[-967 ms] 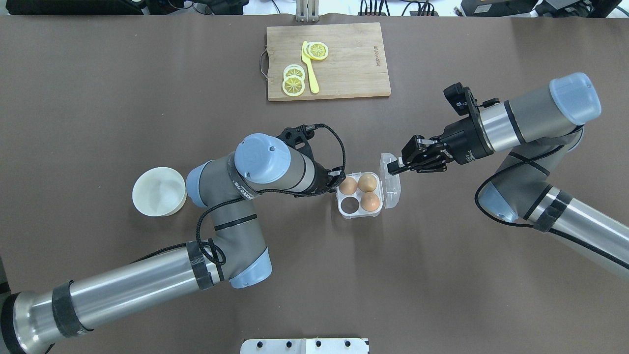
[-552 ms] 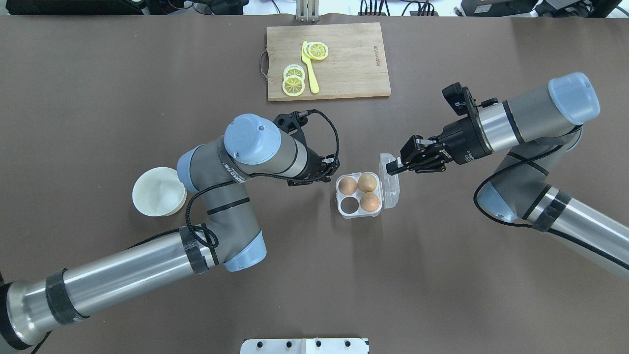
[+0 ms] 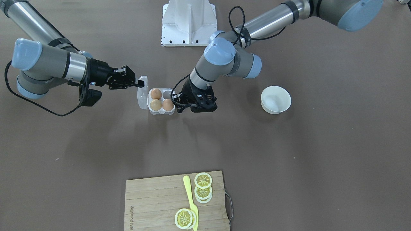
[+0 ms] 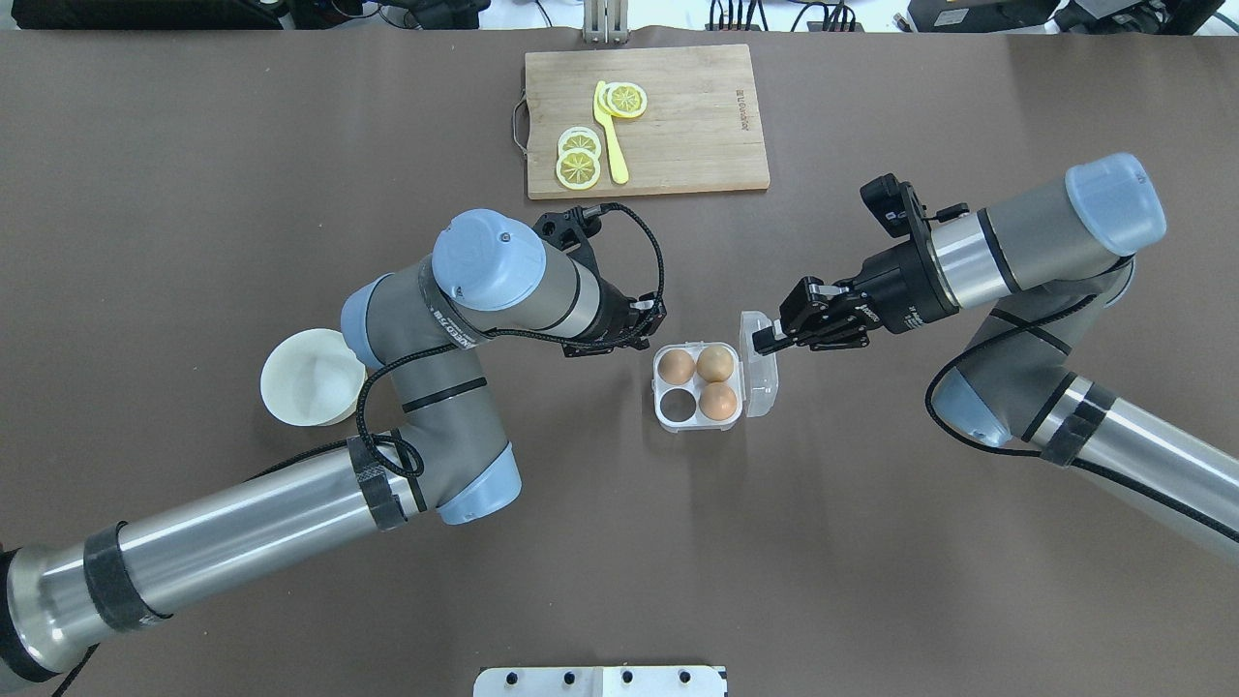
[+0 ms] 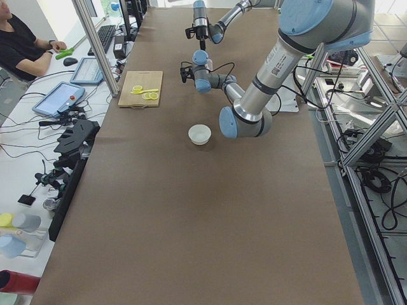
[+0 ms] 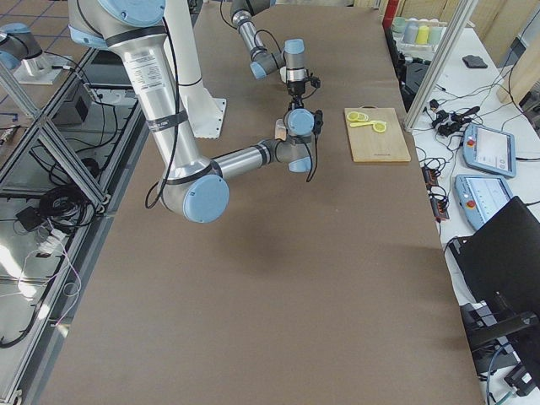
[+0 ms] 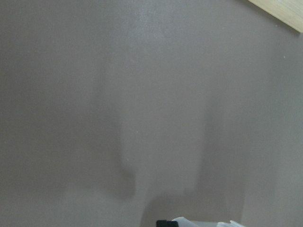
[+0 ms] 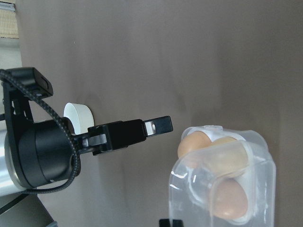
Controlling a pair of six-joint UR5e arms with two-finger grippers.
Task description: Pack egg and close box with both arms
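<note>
My right gripper (image 4: 765, 339) is clenched on the far edge of the lid (image 4: 758, 379), fingers pinched flat on the clear plastic. The lid stands raised along the right side of the box (image 4: 658, 389), neither folded flat on the table nor down over the cups. On my right wrist feed I look through that lid at the eggs behind it.

My left gripper (image 8: 157, 127) hangs just left of the box, fingers pointing toward it, apart from the plastic and carrying nothing I can see. Its jaws are together, though the wrist hides them from above.

The box sits mid-table between the two arms. The egg (image 4: 677, 366) nearest the left gripper rests in the far-left cup, a second egg (image 4: 715, 363) in the far-right cup and a third egg (image 4: 718, 401) in the near-right cup. The near-left cup shows bare plastic.

Well left of the box, beside the left arm's elbow, stands a white bowl (image 4: 312, 378). At the far edge of the brown table (image 4: 194, 194) lies a wooden cutting board (image 4: 697, 116) with lemon slices (image 4: 578, 166) and a yellow knife (image 4: 612, 150) on it.
</note>
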